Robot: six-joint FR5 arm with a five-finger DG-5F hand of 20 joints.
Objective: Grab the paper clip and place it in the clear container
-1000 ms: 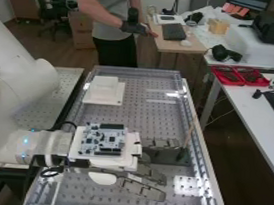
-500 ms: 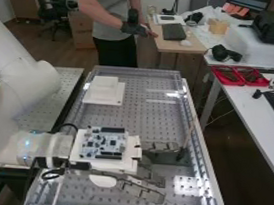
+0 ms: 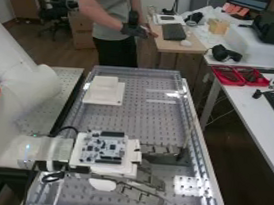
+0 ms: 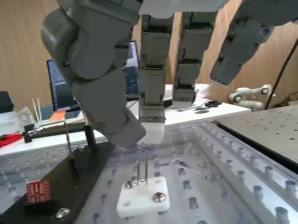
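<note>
In the high view the hand (image 3: 142, 192) is low over the near half of the clear-walled bin (image 3: 168, 85), its fingers extended towards the bin's right side. The wrist view has the hand (image 4: 154, 72) open, fingers straight and thumb hanging beside one pale fingertip. Below these tips, thin metal wires (image 4: 146, 169) stand upright at a small white block (image 4: 142, 199); whether they are the paper clip I cannot tell. A small gap separates the tips from the block. Whether the big bin is the clear container is also unclear.
Beside the white block lies a dark plate (image 4: 83, 175) with a red block (image 4: 38, 191) and an upright thin rod (image 4: 68, 140). A stepped white piece (image 3: 103, 91) sits at the bin's far left. Red trays (image 3: 239, 75) rest on the right-hand table.
In the high view the hand and the circuit board on its back have shifted slightly towards the bin's near end. The fingers stay extended.
</note>
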